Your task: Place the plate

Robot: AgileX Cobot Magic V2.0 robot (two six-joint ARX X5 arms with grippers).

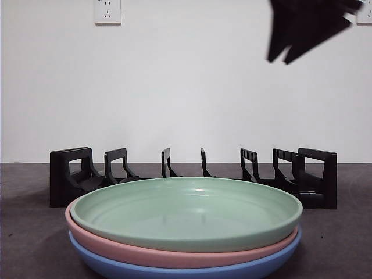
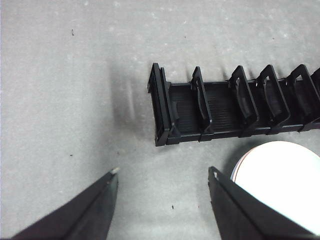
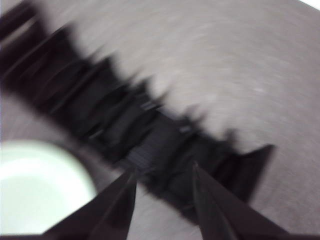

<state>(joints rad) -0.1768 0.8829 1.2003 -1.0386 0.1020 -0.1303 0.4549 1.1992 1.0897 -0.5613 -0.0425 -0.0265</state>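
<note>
Plates sat in a stack of three near the front of the table: a green plate (image 1: 186, 212) on top, a pink plate (image 1: 174, 254) under it, a blue plate (image 1: 186, 270) at the bottom, with the black slotted rack (image 1: 192, 174) just behind. Each looked stiff, smooth and light, likely slippery, so its thin raised rim seemed the place to pinch. The left gripper (image 2: 162, 182) hung part open over bare table beside the rack's end. The right gripper (image 3: 164, 172), blurred above the rack, showed a narrower gap and held nothing.
</note>
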